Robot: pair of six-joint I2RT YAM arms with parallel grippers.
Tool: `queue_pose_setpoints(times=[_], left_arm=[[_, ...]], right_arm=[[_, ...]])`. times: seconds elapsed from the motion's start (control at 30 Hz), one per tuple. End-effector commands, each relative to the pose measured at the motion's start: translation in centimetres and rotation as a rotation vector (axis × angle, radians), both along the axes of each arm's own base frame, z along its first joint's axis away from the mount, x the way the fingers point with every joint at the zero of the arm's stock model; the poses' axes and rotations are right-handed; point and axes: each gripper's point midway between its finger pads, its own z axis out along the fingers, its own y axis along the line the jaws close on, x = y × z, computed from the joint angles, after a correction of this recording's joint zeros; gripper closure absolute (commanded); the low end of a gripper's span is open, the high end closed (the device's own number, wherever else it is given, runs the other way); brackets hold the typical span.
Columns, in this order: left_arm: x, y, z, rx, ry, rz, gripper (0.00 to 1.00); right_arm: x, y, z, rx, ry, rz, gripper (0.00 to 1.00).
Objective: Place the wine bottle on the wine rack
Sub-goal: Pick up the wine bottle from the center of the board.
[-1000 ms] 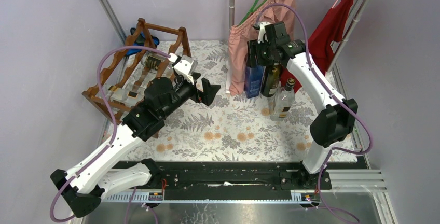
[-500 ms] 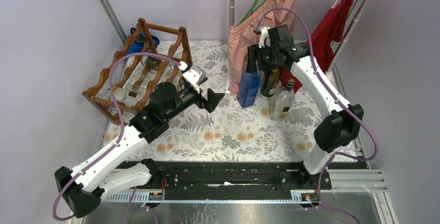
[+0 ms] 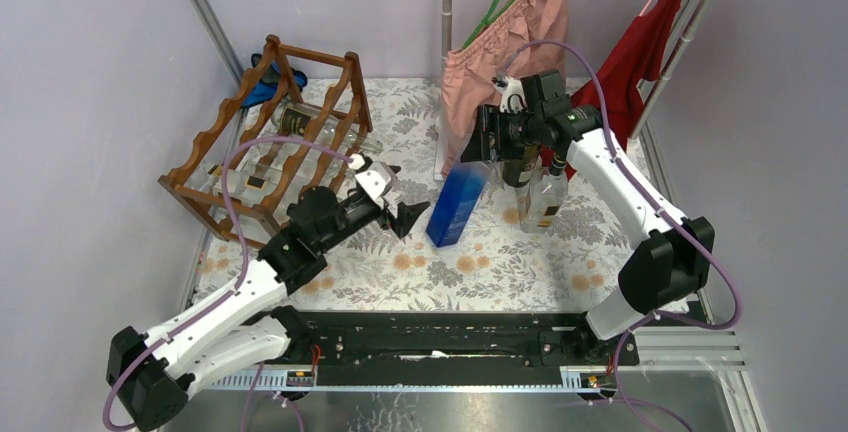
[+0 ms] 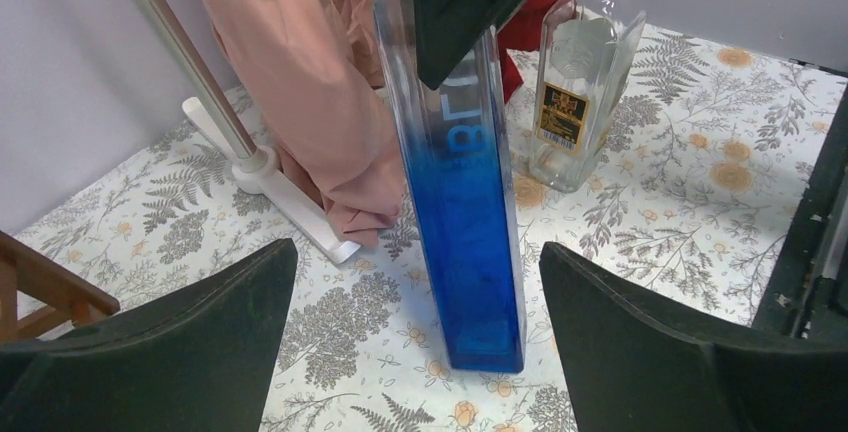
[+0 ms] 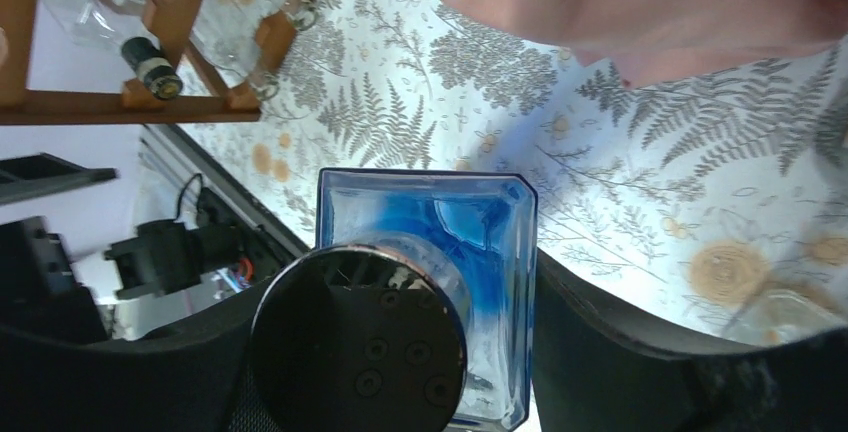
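— Where is the wine bottle (image 3: 455, 202) sitting?
— I'm seeing it leaning over the table's (image 3: 480, 262) middle, the wine rack (image 3: 270, 142) lying at its ten o'clock, two standing bottles (image 3: 545, 200) at three.
— And my left gripper (image 3: 402, 214)?
— Hovering just beside it, at eight o'clock.

White-shelled arms (image 3: 215, 312) with black joints (image 3: 665, 267), looping purple cables (image 3: 548, 42), matte black pincer fingers (image 4: 150, 352).

Blue wine bottle (image 3: 455, 207), reddish-brown wine rack (image 3: 212, 135), fern-and-flower-print tablecloth (image 3: 480, 264).
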Motion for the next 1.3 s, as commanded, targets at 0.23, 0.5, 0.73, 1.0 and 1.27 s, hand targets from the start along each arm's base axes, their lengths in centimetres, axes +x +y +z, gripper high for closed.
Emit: queue_pose_setpoints(times=[0.23, 0.5, 0.73, 1.0, 1.27], left_arm=[[1.8, -1.0, -1.0, 0.013, -0.143, 0.121, 0.01], [3.4, -3.0, -4.3, -0.001, -0.018, 0.107, 0.01], [3.3, -4.2, -5.5, -0.024, 0.081, -0.03, 0.01], [4.4, -4.2, -7.1, 0.025, 0.121, -0.044, 0.1], [4.7, -4.7, -8.0, 0.039, 0.174, -0.128, 0.18]], right_arm=[[-0.1, 4.6, 6.0, 0.325, 0.022, 0.014, 1.0], [-0.6, 5.2, 6.1, 0.349, 0.036, 0.034, 1.0], [-0.7, 5.4, 6.9, 0.374, 0.005, 0.062, 1.0], [-1.5, 5.8, 7.4, 0.433, 0.007, 0.091, 1.0], [-2.6, 5.9, 8.4, 0.473, -0.032, 0.137, 1.0]])
